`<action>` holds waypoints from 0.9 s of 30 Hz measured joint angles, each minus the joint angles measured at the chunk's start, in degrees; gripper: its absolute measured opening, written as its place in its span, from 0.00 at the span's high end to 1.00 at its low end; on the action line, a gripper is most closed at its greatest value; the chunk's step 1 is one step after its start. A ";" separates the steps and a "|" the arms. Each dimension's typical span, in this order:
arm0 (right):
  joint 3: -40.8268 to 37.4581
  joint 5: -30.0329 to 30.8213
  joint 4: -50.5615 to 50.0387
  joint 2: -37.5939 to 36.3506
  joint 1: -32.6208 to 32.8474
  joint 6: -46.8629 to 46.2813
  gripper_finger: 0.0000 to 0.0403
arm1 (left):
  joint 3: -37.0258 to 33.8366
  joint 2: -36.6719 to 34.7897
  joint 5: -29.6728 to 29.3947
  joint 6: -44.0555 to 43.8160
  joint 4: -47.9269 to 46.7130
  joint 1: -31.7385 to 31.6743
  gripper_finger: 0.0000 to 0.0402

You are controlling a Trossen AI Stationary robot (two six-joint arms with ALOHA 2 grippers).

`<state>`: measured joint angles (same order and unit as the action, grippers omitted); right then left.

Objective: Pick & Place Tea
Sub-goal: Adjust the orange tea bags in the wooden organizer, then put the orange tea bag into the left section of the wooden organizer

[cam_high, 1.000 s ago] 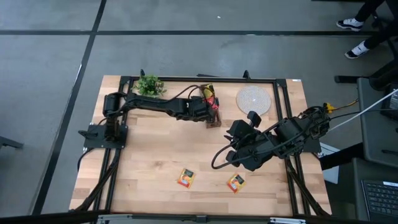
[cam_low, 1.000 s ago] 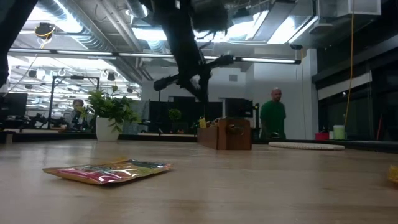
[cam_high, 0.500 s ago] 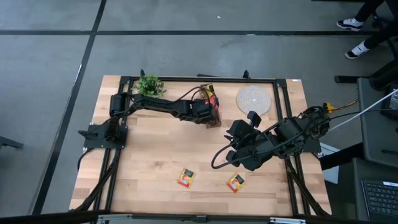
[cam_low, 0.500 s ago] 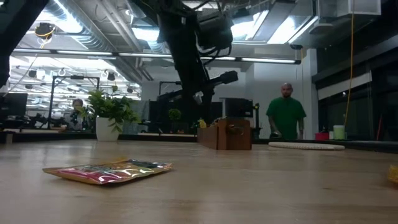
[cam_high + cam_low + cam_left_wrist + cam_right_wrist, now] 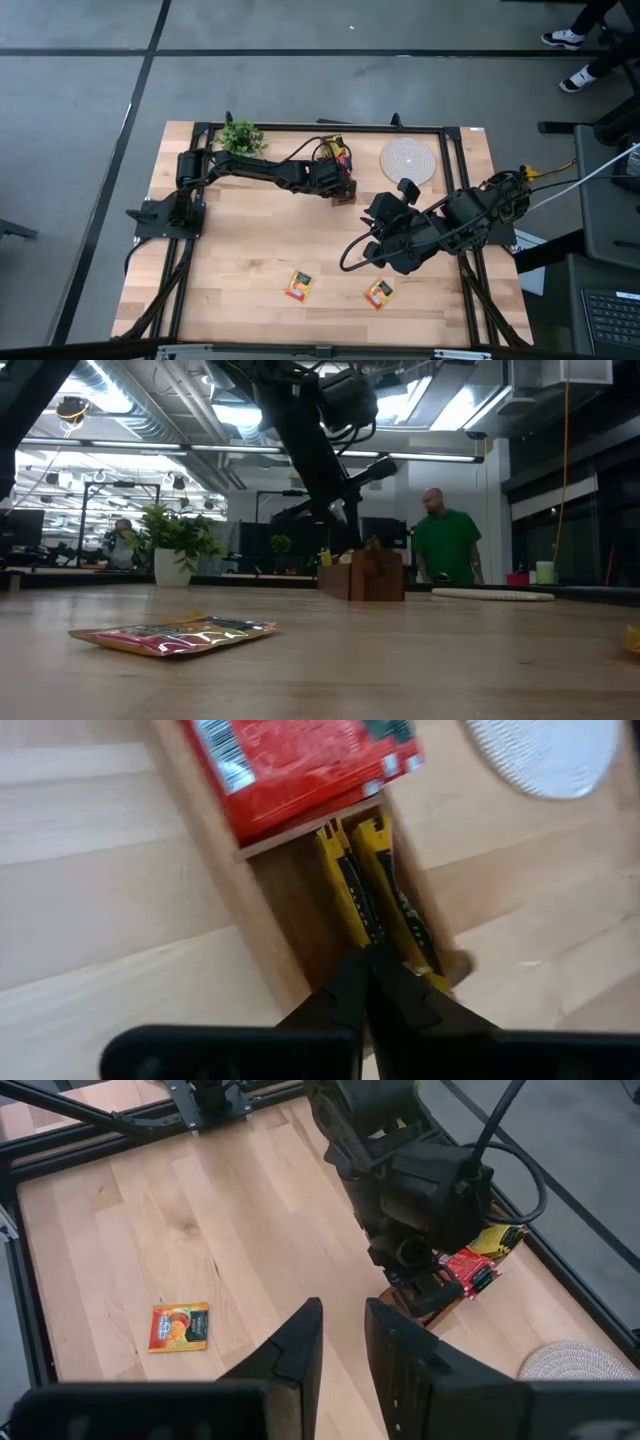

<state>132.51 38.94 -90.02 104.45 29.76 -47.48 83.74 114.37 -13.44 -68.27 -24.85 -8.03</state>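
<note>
A small wooden box [image 5: 343, 192] stands near the table's far edge. Red tea sachets [image 5: 300, 770] fill one compartment and yellow tea sachets [image 5: 345, 870] stand on edge in the other. My left gripper [image 5: 367, 960] is shut and points steeply down into the yellow compartment. Two orange tea sachets [image 5: 299, 286] [image 5: 379, 293] lie flat near the front edge. My right gripper [image 5: 340, 1340] hangs high over the table's right half [image 5: 362, 258], open, with nothing between its fingers. My left gripper comes from above at a slant, and its shut fingertips [image 5: 350, 982] stand at the upper edges of the yellow sachets [image 5: 392, 935] in the box. The fingers themselves hide the spot, so I cannot tell whether they touch the sachets.
A small potted plant [image 5: 241, 137] stands at the far left and a round pale woven mat [image 5: 408, 160] lies at the far right. The black frame rails [image 5: 452, 150] run along the table's sides. A person in a green shirt [image 5: 445, 545] stands in the room beyond.
My left gripper has sunk toward the box and tipped further down, staying shut; its fingertips now stand in the yellow compartment. The person behind the table has walked about. My right arm has kept still.
</note>
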 joint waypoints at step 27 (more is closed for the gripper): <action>0.00 -0.02 0.01 -0.01 -0.02 -0.02 0.80 | -0.01 0.42 4.36 4.48 13.97 -1.95 0.99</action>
<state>132.51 38.92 -90.01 104.44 29.74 -47.51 83.73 114.79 -9.08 -63.79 -10.88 -9.98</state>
